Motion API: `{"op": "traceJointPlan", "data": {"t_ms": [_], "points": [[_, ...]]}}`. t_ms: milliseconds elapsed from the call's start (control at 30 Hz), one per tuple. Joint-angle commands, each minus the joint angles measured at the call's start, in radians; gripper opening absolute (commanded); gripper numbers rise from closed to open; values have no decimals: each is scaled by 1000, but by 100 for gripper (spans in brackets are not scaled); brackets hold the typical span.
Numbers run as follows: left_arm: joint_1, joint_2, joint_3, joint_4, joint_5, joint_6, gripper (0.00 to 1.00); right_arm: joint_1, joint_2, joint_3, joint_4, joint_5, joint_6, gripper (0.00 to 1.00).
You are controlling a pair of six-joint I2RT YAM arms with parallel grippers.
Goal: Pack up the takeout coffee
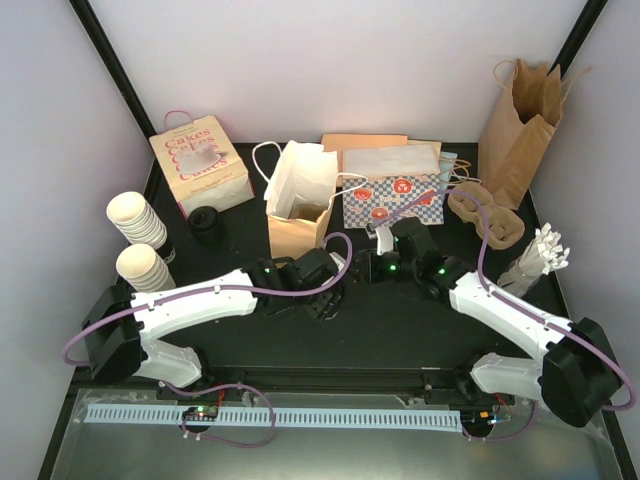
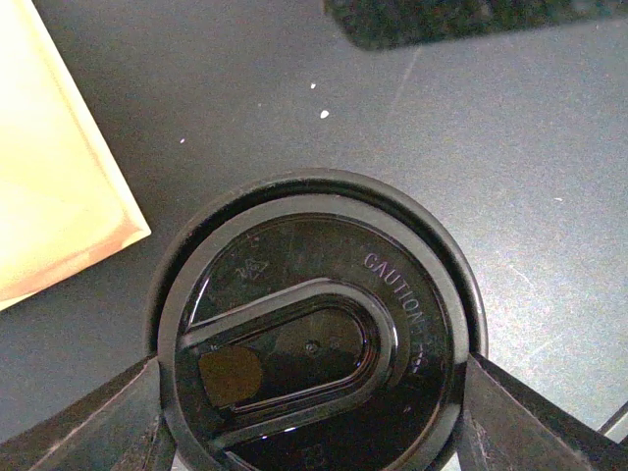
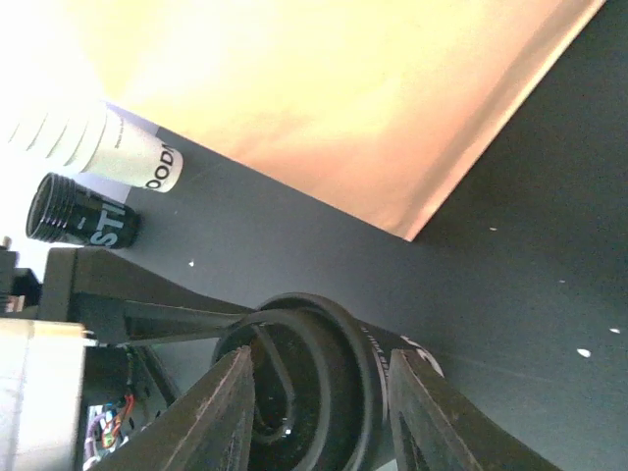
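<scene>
Left wrist view: my left claw (image 2: 314,392) clamps the lidded coffee cup (image 2: 314,324) above the table (image 2: 471,147), beside the bag (image 2: 49,167). My right claw (image 3: 324,417) straddles its rim; whether it pinches, I cannot tell. I should lift level and squeeze gently.
</scene>
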Motion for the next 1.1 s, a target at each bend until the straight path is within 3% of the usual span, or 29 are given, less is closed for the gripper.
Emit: {"op": "traceJointPlan", "data": {"t_ms": [0, 467, 833, 1067], "points": [[-21, 57, -27, -101, 109, 10, 73, -31, -14, -43, -19, 22, -8, 41], [-21, 61, -20, -103, 106, 19, 72, -34, -67, -138, 13, -19, -29, 41], [-21, 63, -16, -104, 107, 24, 72, -34, -5, -130, 75, -94, -15, 41], [-21, 63, -21, -102, 109, 20, 72, -34, 19, -114, 54, -62, -17, 40]]}}
